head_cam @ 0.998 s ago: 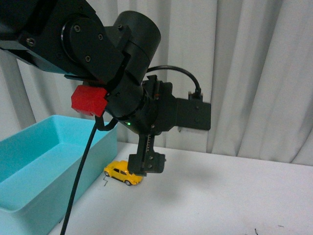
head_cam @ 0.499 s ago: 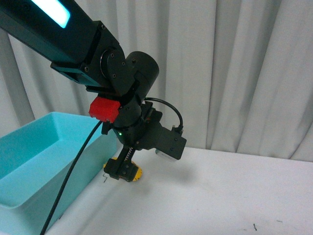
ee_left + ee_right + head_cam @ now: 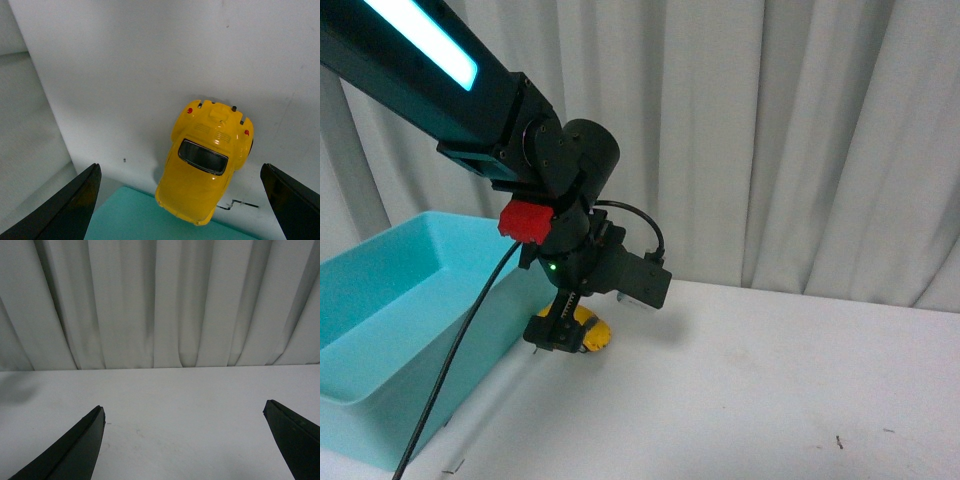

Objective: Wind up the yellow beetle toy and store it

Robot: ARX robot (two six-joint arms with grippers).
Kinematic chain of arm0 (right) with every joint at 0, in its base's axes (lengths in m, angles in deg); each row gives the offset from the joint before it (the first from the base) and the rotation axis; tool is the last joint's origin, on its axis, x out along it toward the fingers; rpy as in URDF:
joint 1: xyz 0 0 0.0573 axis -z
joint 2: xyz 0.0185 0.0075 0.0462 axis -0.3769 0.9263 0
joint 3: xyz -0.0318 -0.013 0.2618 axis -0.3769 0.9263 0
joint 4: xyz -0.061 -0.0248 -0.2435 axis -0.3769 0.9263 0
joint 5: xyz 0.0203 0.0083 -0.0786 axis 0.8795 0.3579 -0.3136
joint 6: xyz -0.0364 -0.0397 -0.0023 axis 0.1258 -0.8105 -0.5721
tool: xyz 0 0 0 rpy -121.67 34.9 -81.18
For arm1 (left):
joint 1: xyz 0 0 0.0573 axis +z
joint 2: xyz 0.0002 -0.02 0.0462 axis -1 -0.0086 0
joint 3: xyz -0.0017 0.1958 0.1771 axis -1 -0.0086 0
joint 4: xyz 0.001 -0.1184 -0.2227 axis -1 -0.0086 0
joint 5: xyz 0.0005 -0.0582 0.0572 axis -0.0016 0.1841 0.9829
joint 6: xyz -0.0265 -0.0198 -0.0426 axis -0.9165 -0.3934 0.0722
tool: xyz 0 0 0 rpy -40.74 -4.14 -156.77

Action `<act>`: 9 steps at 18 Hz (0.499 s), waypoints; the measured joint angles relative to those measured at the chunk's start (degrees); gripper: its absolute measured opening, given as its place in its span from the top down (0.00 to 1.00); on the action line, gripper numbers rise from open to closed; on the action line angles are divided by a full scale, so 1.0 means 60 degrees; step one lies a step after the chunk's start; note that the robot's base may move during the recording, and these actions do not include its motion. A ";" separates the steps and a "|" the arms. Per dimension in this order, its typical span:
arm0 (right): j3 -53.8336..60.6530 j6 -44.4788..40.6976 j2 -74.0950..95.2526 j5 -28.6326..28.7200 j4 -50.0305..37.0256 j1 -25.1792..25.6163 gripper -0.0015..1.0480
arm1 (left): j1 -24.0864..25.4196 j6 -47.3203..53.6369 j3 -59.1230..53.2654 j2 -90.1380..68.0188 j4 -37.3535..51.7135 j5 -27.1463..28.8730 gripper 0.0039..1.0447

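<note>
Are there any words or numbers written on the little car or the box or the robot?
No words or numbers can be read anywhere.
Yellow beetle toy: no writing, only small red lights and a dark window.
Blue bin: plain.
Left arm's red block: plain, no label showing.
Curtain and table: only small dark specks.

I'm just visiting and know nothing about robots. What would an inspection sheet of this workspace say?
Surface: white table.
Job's things: yellow beetle toy on its wheels on the table, beside the turquoise bin.
Clutter: small dark specks; a thin wire bit by the toy.
Grippers: left gripper open, fingers either side of the toy, not touching; right gripper open, holding nothing.
Cables: black cable hanging from the left arm.
Surroundings: pale curtain behind.
</note>
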State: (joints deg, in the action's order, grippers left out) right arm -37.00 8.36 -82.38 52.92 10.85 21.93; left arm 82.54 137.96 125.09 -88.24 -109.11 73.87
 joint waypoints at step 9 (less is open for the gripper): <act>0.0000 0.0000 0.0000 0.0004 0.0000 0.0000 0.06 | 0.0514 0.0007 0.0240 -0.0663 0.0011 -0.0098 0.27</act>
State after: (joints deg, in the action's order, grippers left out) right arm -37.00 8.36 -82.38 52.94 10.85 21.93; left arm 85.63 138.00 126.53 -92.22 -109.04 73.28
